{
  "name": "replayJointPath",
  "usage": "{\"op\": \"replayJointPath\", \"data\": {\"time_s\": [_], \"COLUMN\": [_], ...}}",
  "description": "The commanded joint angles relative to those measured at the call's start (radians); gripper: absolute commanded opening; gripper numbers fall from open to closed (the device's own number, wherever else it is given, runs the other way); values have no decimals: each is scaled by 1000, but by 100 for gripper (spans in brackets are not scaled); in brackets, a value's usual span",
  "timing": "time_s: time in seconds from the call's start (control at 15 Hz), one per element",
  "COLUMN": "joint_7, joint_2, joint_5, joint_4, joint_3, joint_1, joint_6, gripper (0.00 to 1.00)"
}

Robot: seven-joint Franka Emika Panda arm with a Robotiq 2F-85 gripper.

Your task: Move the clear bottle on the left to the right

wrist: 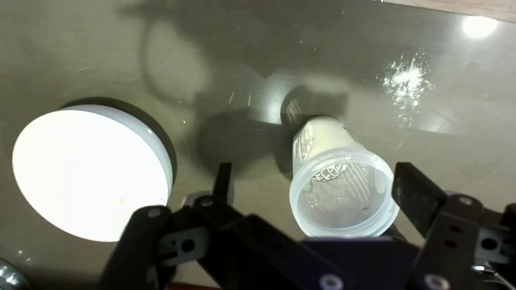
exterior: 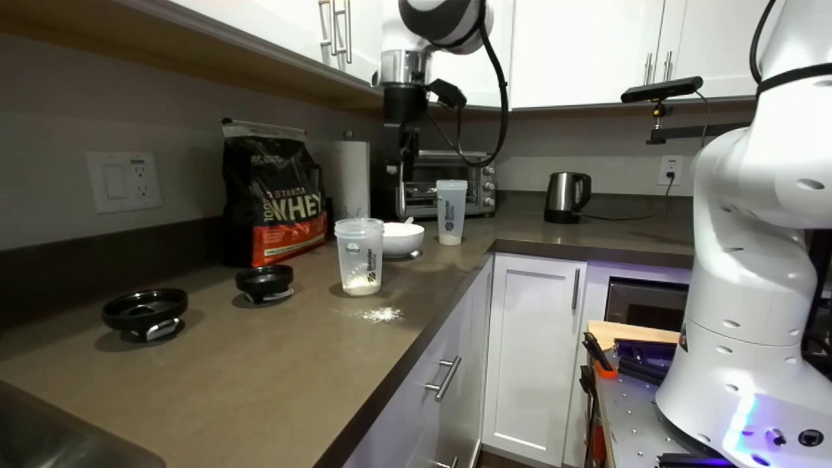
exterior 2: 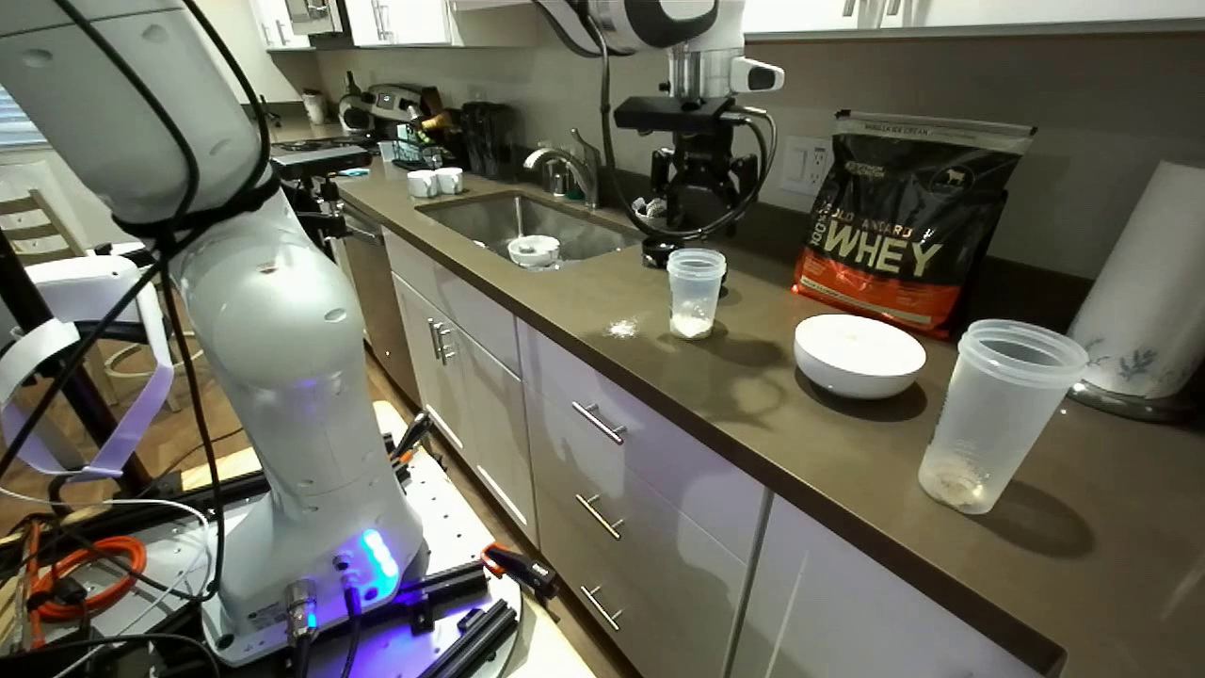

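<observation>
"Where the brown counter [exterior: 247,383] turns its corner, what stands across from it?"

"A white robot arm [exterior: 747,279], its base apart from the counter and its far end reaching over it."

"What's on top?"

"A toaster oven [exterior: 419,192], near the corner. Then a black and orange bag [exterior 2: 908,226] reading WHEY, upright along the back, with a paper towel roll [exterior 2: 1148,282] near it. A steel and black kettle [exterior: 564,195] stands well apart from the bag, past the oven."

"And the gripper [wrist: 316,181]?"

"Spread wide, its fingers [wrist: 419,197] far apart and pointing down. In an exterior view it hangs well above the counter."

"What about the dishes?"

"A shallow white bowl [exterior 2: 857,353] sits on the counter near the bag."

"Where's the clear bottle [exterior: 359,260]?"

"Upright on the counter, the left-hand one of two in both exterior views, something pale lying in its bottom. The wrist view shows its mouth between the fingers; in an exterior view the gripper hangs higher than its rim. The second bottle [exterior 2: 1003,424] stands upright as well, with the bowl between the two."

"And the small stuff?"

"One black lid [exterior: 146,311] rests a little apart from another black lid [exterior: 264,281], and a scatter of white powder [exterior: 383,314] lies on the counter near the clear bottle."
</observation>
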Motion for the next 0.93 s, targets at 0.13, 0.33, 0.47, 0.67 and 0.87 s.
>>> {"op": "replayJointPath", "data": {"time_s": [0.13, 0.33, 0.47, 0.67, 0.87], "joint_7": [18, 16, 17, 11, 3], "joint_2": [120, 141, 159, 192, 218], "joint_5": [70, 97, 109, 126, 149], "joint_4": [115, 144, 156, 169, 174], "joint_3": [47, 79, 104, 129, 143], "joint_1": [-2, 9, 18, 28, 32], "joint_6": [-19, -32, -33, -36, -36], "gripper": [100, 100, 100, 100, 100]}}
